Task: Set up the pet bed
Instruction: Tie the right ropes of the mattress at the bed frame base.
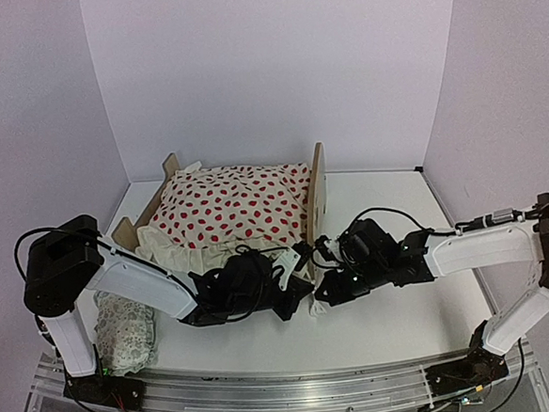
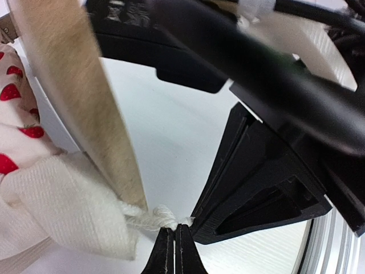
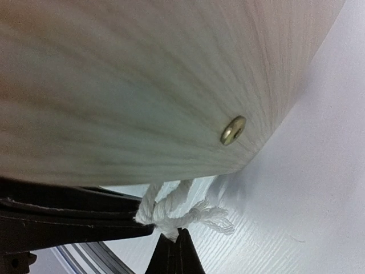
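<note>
the bed (image 1: 314, 196) stood on the table (image 1: 396, 320) with the blanket (image 1: 232, 209) heaped on it. both arms met at its near right corner, by the end board (image 3: 142, 85). the left gripper (image 2: 174, 249) was clenched on a white cord (image 2: 155, 217) coming off the blanket's cream corner. the right gripper (image 3: 175, 251) was clenched on the same cord's knot, just under the board. the grips sat at the very fingertips, so the step likely called for a slow, even pull. one arm should hold steady while the other worked, or the cord might slip or drag the light frame.
</note>
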{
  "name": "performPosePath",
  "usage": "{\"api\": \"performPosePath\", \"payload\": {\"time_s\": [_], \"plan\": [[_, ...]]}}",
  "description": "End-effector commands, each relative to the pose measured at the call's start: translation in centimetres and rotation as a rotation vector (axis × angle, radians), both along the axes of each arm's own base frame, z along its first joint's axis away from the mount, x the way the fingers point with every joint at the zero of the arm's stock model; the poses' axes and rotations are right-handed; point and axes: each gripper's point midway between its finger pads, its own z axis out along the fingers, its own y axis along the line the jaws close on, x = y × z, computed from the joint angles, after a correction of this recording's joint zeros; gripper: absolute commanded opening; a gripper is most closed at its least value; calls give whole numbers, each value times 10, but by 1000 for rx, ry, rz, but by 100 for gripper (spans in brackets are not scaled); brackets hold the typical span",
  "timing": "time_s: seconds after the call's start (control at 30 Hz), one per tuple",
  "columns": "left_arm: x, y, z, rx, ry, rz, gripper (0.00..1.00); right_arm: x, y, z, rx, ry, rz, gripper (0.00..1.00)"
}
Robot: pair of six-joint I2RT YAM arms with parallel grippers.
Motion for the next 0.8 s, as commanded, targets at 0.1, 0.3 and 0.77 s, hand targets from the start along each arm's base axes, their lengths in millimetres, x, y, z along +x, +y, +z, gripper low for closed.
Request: {"api": "performPosePath", "payload": {"time_s": [0.1,0.3,0.77], "plan": [[2,1,35,43,-70,-6,0,-8,5,22,-114,16,157,0],[3,2,35,82,-86,-11,0,-20,9,27,-130,93,216,0],[0,38,34,133,-71,62,0,-24,10,10,-128,201,130,26]]}}
